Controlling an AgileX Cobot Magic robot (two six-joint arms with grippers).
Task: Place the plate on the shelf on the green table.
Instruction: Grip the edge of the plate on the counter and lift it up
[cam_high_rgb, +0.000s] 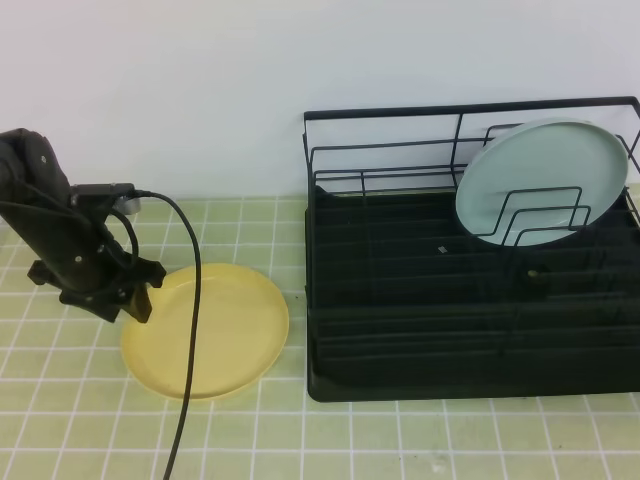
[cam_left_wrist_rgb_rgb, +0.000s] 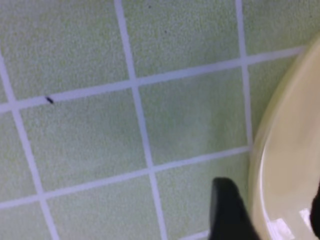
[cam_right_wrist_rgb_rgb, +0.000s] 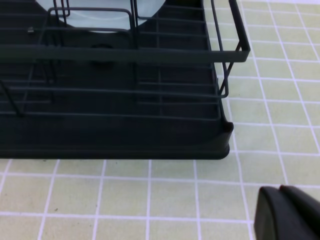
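— What's at the upper right of the high view?
— A pale blue-green plate (cam_high_rgb: 538, 178), propped on edge, tilted back, with thin wire loops crossing its lower part.
— Anywhere else?
— Its lower edge (cam_right_wrist_rgb_rgb: 100, 12) shows at the top left of the right wrist view, behind bars.
— And behind everything?
— A plain white wall (cam_high_rgb: 200, 90).

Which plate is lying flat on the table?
The yellow plate, flat on the green tiles left of the rack, with the left pincer at its left rim. The blue-green plate stands on edge in the rack.
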